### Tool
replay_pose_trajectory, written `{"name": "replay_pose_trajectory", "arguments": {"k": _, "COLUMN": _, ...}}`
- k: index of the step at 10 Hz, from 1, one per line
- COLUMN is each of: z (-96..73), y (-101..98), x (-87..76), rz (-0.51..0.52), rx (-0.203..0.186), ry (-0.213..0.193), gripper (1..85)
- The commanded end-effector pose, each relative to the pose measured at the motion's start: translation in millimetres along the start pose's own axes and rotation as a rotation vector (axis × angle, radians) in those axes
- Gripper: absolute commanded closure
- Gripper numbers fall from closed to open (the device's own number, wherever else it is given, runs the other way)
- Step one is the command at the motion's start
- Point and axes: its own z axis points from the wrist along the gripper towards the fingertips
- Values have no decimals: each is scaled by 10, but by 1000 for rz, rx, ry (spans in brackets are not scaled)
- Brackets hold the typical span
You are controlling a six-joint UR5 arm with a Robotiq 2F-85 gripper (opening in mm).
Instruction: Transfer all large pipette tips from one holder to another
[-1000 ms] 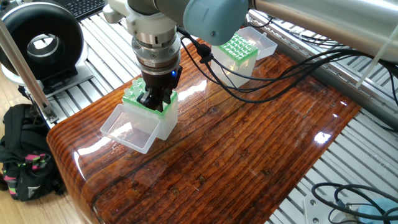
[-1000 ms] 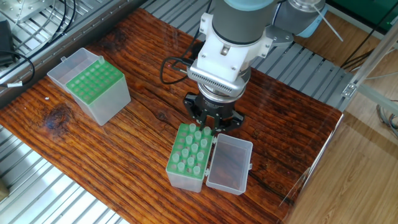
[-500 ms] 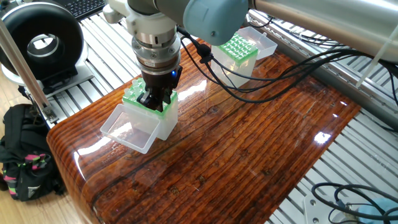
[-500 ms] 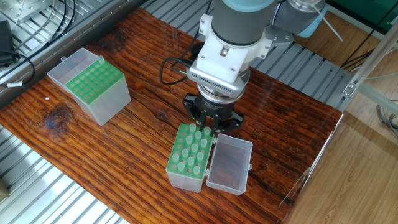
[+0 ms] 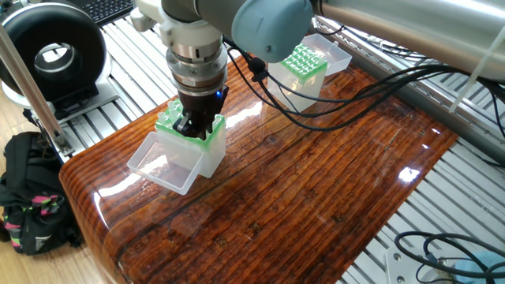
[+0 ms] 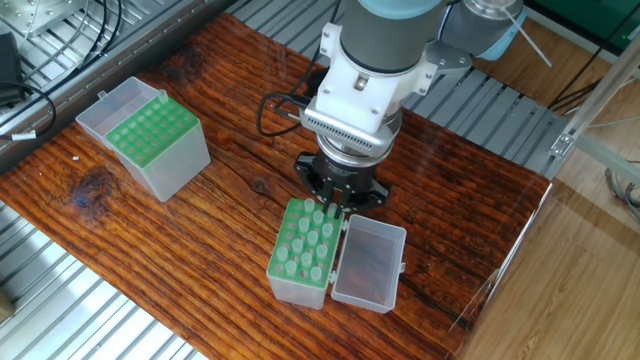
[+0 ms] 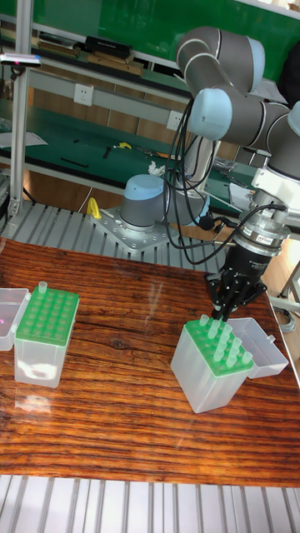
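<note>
Reaching among the large pipette tips (image 7: 218, 337), the fingers (image 7: 223, 310) look clenched on one.

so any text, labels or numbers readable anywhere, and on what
None can be read.
Tip boxes: no label or print shows.
Arm and gripper: no brand or marking legible.
Keyboard at the top edge: keys too small to read.
White wall plate: no readable print.

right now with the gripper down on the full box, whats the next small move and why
Probably a straight lift. The gripper sits at the back corner of the near holder, fingers around one of the large pipette tips, though its closure is hidden. The far holder shows one tip, so transfers remain.
</note>
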Motion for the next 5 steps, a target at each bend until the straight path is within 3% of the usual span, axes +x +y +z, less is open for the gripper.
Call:
{"name": "replay_pose_trajectory", "arguments": {"k": 1, "z": -38, "y": 29, "x": 4, "rz": 14, "rx": -6, "ry": 0, "gripper": 757}}
{"name": "replay_pose_trajectory", "arguments": {"k": 3, "z": -42, "y": 18, "x": 8, "rz": 18, "rx": -2, "ry": 1, "gripper": 830}}
{"name": "replay_pose_trajectory", "arguments": {"k": 5, "z": -56, "y": 14, "x": 16, "rz": 22, "rx": 3, "ry": 7, "gripper": 840}}
